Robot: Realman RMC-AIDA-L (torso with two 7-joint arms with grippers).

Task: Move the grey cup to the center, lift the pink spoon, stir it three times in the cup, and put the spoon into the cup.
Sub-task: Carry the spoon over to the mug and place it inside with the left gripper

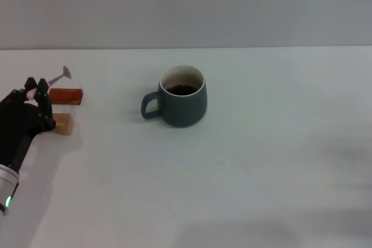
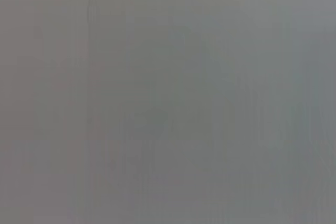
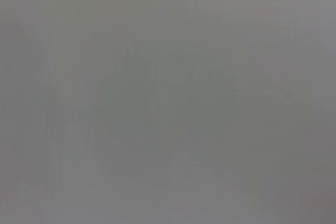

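White table (image 1: pixel 261 161), plain grey wall (image 1: pixel 232 4) behind, grey cup (image 1: pixel 182 104) centred, left claw (image 1: pixel 35 89) pinching pink spoon (image 1: pixel 58 78).

No readable text, labels, brands or numbers on anything in view.

- Your left arm came in from the lower left corner of the head view, black forearm angled up and away from the body.
- Left gripper (image 1: pixel 36 88) sat at the far left, fingers (image 1: pixel 42 92) pointing up and closed around a slim pink handle; the rest of that item ran up and to the right, out past the fingertips.
- Your right arm and its gripper were out of the head view.
- Both wrist views gave you flat grey only; no fingers visible in either.
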